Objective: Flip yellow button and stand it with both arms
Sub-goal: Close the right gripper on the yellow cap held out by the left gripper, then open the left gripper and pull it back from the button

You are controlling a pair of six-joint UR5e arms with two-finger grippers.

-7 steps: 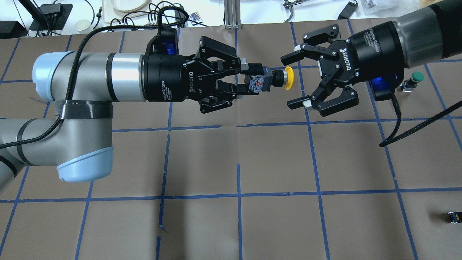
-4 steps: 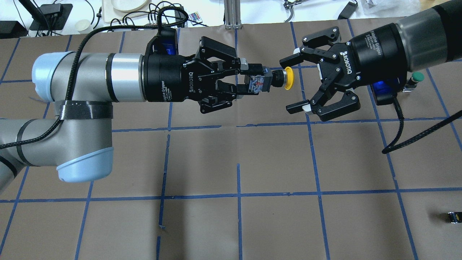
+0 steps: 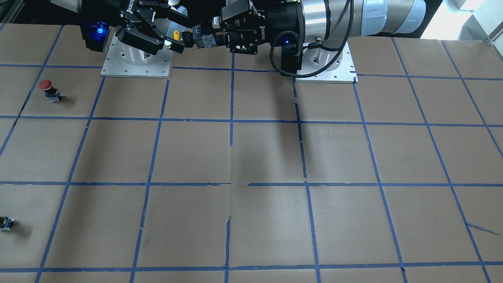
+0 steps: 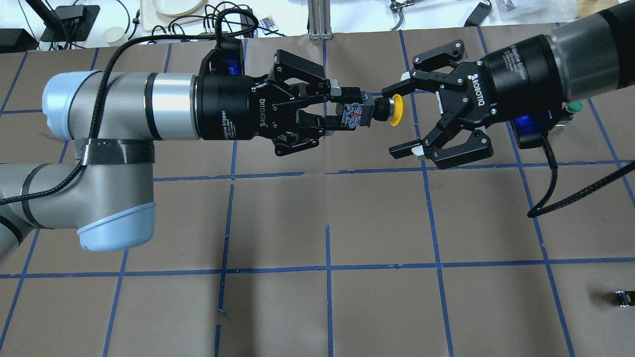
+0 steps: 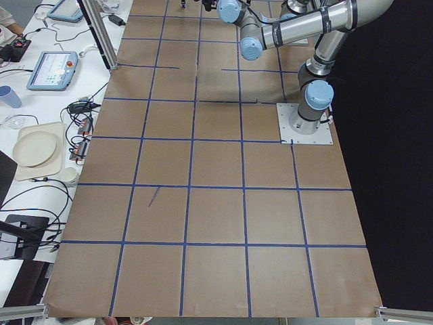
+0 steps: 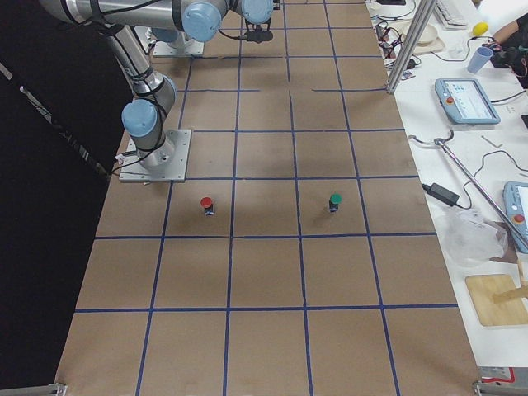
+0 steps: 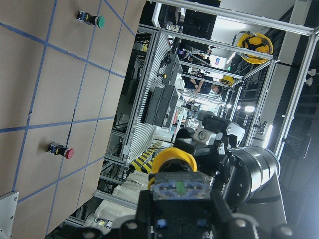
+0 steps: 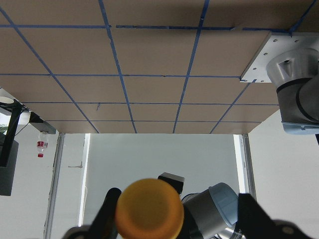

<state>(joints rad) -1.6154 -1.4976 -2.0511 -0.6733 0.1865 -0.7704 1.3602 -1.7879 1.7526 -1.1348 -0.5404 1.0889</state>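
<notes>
The yellow button (image 4: 395, 110) is held level in the air, with its round yellow cap pointing at my right gripper. My left gripper (image 4: 347, 112) is shut on its black, grey-ended body (image 4: 355, 113). My right gripper (image 4: 395, 120) is open, with its jaws either side of the cap; the upper finger is close beside the cap and the lower finger is well apart. In the front view the yellow cap (image 3: 177, 36) sits between the left gripper (image 3: 204, 39) and the right gripper (image 3: 176, 31). The cap also shows in the left wrist view (image 7: 173, 159) and the right wrist view (image 8: 149, 209).
A green-capped button (image 4: 574, 105) stands behind my right wrist and also shows in the right view (image 6: 335, 200). A red-capped button (image 3: 46, 84) stands near the right arm's base. Its small dark body with a yellow spot (image 4: 623, 298) shows at the near right. Brown paper with a blue tape grid (image 4: 327, 223) covers the table.
My right gripper has moved slightly towards me beside the yellow cap and now straddles it, still open. My left gripper and the button have not moved.
</notes>
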